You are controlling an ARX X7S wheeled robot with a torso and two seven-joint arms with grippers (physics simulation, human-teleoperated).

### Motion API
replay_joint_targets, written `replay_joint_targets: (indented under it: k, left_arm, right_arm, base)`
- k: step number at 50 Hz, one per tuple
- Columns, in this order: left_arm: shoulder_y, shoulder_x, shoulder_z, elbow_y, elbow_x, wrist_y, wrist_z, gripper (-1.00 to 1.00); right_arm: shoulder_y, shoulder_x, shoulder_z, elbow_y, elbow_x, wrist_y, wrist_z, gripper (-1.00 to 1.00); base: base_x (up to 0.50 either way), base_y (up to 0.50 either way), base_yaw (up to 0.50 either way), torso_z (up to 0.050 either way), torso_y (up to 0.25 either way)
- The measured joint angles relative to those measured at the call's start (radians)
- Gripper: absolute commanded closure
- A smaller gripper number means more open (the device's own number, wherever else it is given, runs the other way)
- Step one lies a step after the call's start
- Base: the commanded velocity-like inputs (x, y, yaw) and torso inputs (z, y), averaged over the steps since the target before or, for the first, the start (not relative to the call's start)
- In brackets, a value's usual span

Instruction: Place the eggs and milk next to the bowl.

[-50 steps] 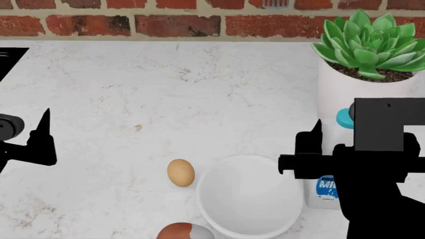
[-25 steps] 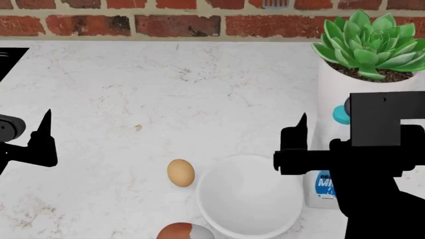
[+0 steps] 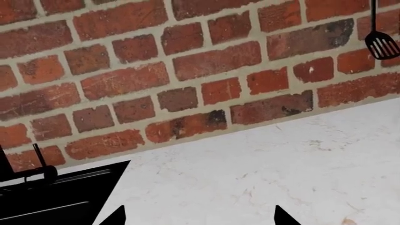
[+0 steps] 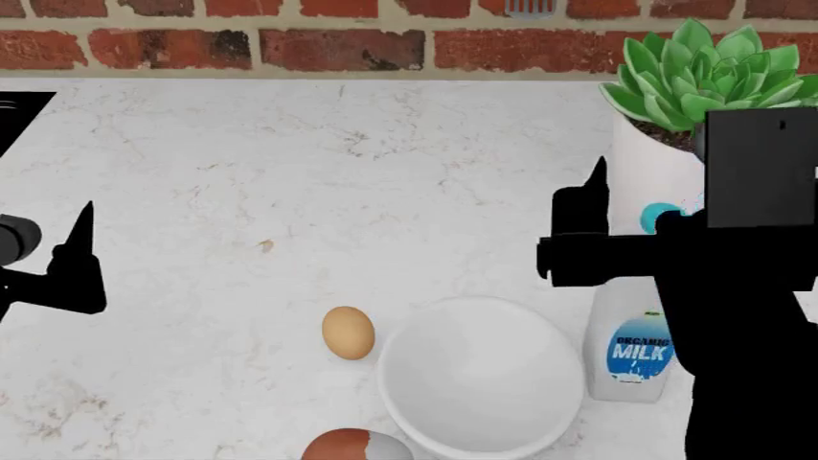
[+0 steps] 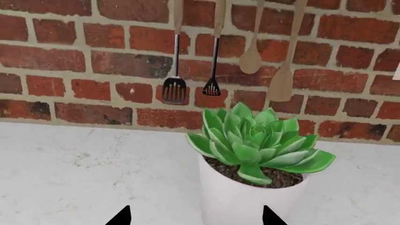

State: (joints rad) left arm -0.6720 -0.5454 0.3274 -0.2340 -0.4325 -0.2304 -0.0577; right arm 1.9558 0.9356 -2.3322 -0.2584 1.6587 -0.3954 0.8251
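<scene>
The white bowl (image 4: pixel 480 383) sits at the counter's front. The milk (image 4: pixel 635 350), a white bottle with a blue label, stands upright just right of the bowl. Of the eggs, the small tan one (image 4: pixel 348 333) lies just left of the bowl, and the reddish-brown one (image 4: pixel 354 447) lies at the bowl's front left. My right gripper (image 5: pixel 196 218) is open and empty, and its finger (image 4: pixel 593 196) stands above and behind the milk's top. My left gripper (image 3: pixel 200 218) is open and empty, with a finger (image 4: pixel 83 244) far left of the eggs.
A white pot with a green succulent (image 4: pixel 677 115) stands behind the milk, close before the right gripper (image 5: pixel 250 154). A brick wall with hanging utensils (image 5: pixel 174 89) backs the counter. A black fixture (image 3: pixel 56 197) sits at the far left (image 4: pixel 19 110).
The right gripper has risen and drawn back from the milk toward the plant pot, uncovering more of the bottle. The milk, eggs, bowl and left arm have stayed put.
</scene>
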Motion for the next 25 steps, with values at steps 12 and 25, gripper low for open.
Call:
replay_joint_targets:
  k: [12,25]
  left_arm:
    - [-0.009,-0.017,-0.03,0.061,-0.028,-0.031,-0.023,-1.0]
    - [-0.012,-0.058,-0.066,0.169,-0.07,-0.087,-0.047,-1.0]
  right_arm:
    - [0.11,0.094,0.005,-0.102,-0.032,0.068,0.031,-1.0]
    - [0.247,0.236,0.013,-0.215,-0.057,0.187,0.06,-1.0]
  base:
    - [0.0,0.0,0.0,0.0,0.0]
    - [0.0,0.0,0.0,0.0,0.0]
